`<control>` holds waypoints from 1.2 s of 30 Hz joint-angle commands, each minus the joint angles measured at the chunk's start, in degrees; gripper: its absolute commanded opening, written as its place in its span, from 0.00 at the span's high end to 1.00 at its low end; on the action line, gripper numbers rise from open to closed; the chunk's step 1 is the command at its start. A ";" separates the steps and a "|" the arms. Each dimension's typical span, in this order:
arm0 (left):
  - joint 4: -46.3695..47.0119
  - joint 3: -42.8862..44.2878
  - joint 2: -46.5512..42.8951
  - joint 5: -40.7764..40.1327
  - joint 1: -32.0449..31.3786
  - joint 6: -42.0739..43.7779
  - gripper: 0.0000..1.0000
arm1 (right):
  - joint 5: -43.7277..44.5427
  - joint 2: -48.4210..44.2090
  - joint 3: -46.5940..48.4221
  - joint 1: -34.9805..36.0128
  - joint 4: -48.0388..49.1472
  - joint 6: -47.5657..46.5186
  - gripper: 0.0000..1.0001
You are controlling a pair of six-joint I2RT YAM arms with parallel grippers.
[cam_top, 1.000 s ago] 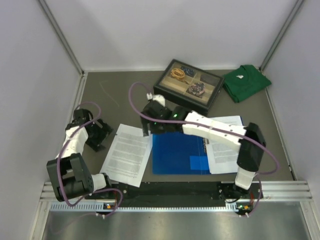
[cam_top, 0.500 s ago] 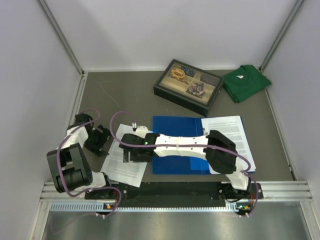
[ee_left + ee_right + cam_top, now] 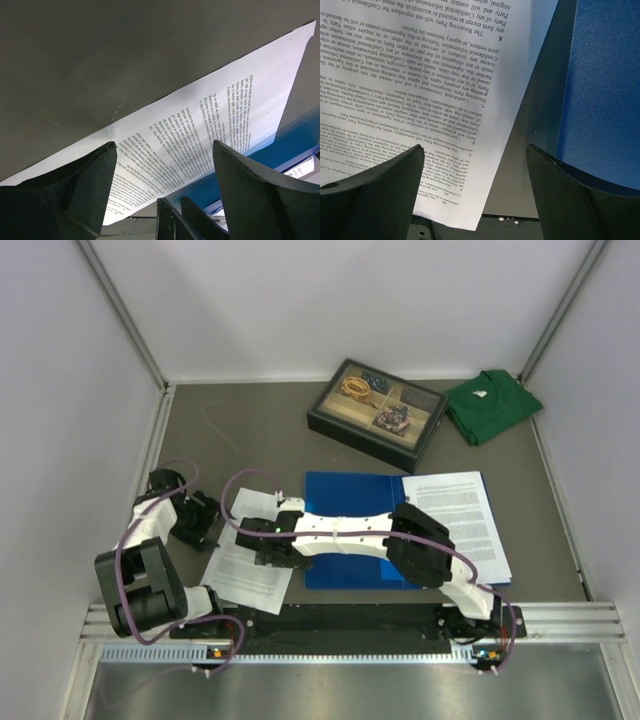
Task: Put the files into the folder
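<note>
Visibly, one blue folder (image 3: 350,495), two lots of printed sheets (image 3: 240,575)

walls: plain pale-grey panels (image 3: 330,300) on three sides | corners: silver metal struts (image 3: 121,310) | surface: matte dark-grey tabletop (image 3: 270,400) | near edge: ribbed aluminium rail (image 3: 560,618) | light: even

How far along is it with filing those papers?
Early, I think. The blue folder lies flat, with printed sheets at its right edge; whether they are tucked in I cannot tell. In hand: the right gripper hovers open over the loose sheet left of the folder, the left gripper open beside it. Left: that sheet goes in.
</note>
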 commanded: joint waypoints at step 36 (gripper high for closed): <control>5.21 -5.32 4.73 -0.05 0.64 -2.95 0.18 | -9.86 -1.16 -9.81 -10.20 25.14 -22.78 0.05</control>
